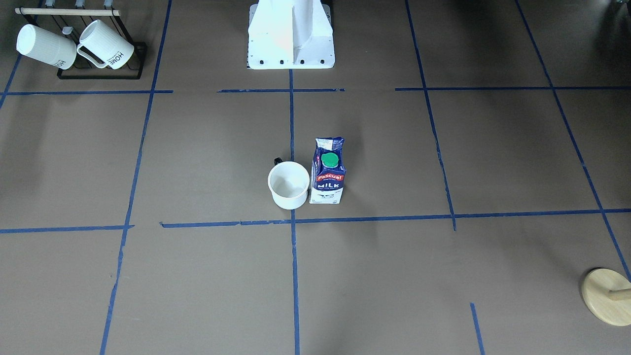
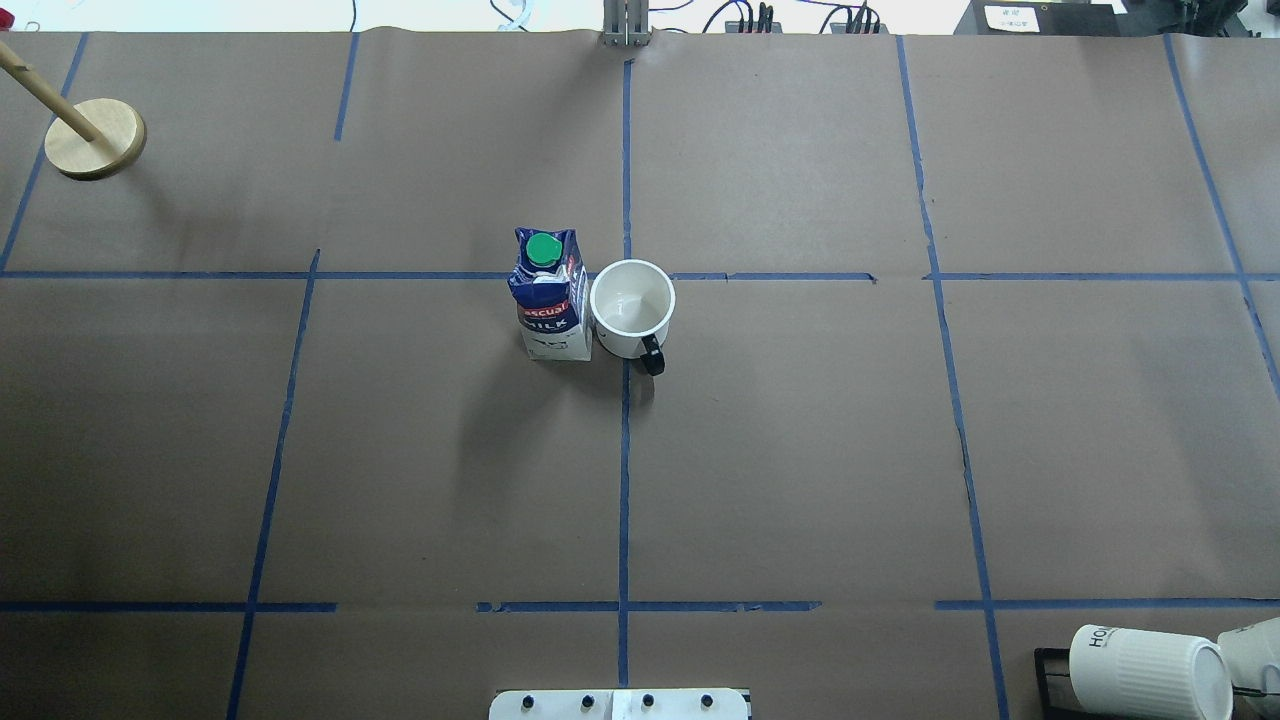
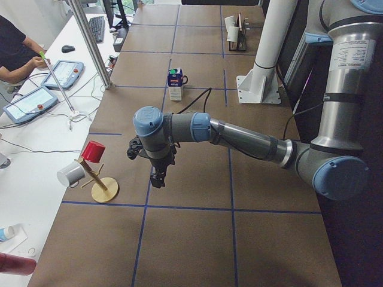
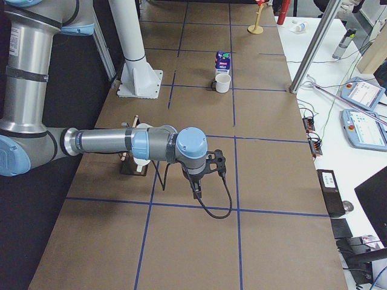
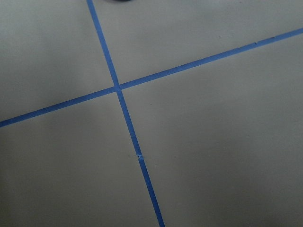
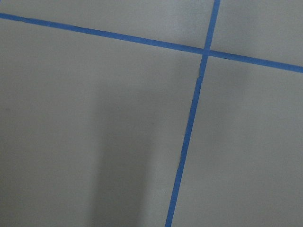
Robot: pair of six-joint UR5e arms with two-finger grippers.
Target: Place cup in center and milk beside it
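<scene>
The cup (image 1: 289, 185) is a white mug with a black handle (image 2: 652, 355) that points toward the robot. It stands upright on the centre tape line, just on the robot's side of the tape crossing (image 1: 293, 221). Its smiley face does not show. The milk (image 1: 327, 171) is a dark blue carton with a green cap, and it stands upright touching the cup (image 2: 632, 308) on the robot's left side. My left gripper (image 3: 157, 178) and right gripper (image 4: 196, 190) hang over the table ends, far from both. I cannot tell whether either is open or shut.
A black rack with ribbed "HOME" mugs (image 1: 74, 47) stands near the robot's right corner. A wooden peg stand (image 2: 95, 138) stands at the far left and holds a red cup (image 3: 93, 151). The white robot base (image 1: 291, 39) stands at the near middle edge. Both wrist views show only brown paper and blue tape.
</scene>
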